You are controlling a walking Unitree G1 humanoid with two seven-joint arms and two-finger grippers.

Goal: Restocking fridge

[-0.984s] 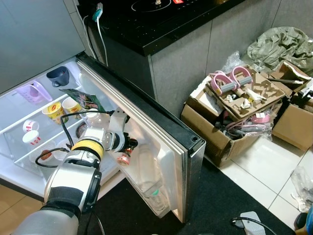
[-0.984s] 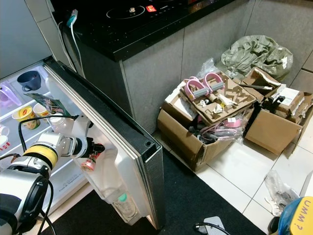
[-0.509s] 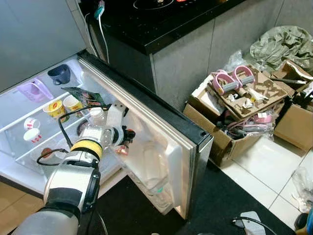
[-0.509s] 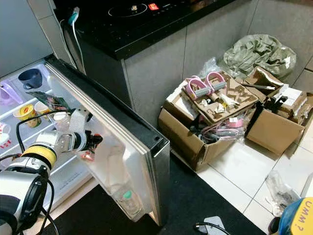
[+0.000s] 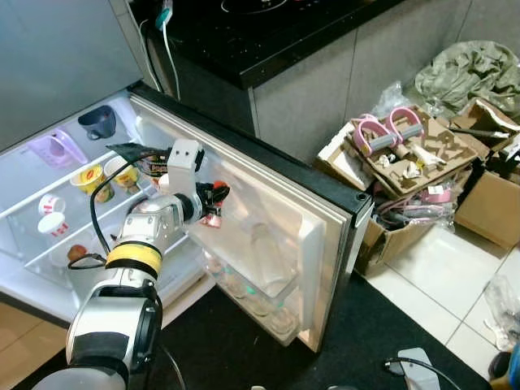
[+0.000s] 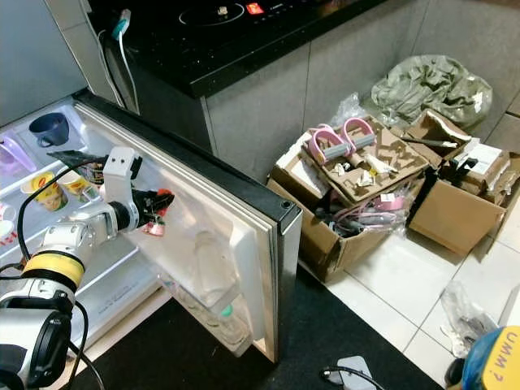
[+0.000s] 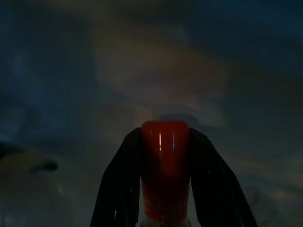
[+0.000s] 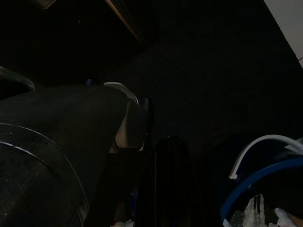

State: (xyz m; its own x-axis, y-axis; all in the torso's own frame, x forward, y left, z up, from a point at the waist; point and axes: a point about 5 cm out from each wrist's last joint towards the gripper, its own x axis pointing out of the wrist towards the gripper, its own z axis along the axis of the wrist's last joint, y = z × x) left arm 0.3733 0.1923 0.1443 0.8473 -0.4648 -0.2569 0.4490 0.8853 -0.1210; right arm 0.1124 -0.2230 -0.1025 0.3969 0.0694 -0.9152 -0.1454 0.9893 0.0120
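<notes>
A small bottle with a red cap (image 7: 164, 161) sits between the two black fingers (image 7: 118, 189) of my left gripper (image 5: 213, 201), which is shut on it. The gripper holds it against the upper inside of the open fridge door (image 5: 280, 215), above the door shelf (image 5: 260, 284). Clear bottles (image 6: 219, 313) stand in that shelf. The lit fridge interior (image 5: 32, 244) lies to the left of the arm. My right gripper (image 8: 163, 184) hangs idle over the dark floor in the very dim right wrist view.
Inside the fridge are a blue cup (image 5: 97, 123), a purple jug (image 5: 55, 151), yellow cups (image 5: 91, 179) and red-and-white cups (image 5: 50, 215). A black counter (image 5: 268, 32) stands behind the door. Cardboard boxes of clutter (image 5: 398, 171) sit on the right. A black mat (image 5: 390, 325) covers the floor.
My left gripper has risen with the bottle, from beside the door shelf to the upper inside of the door. The door has swung, and more of its inner face shows.
</notes>
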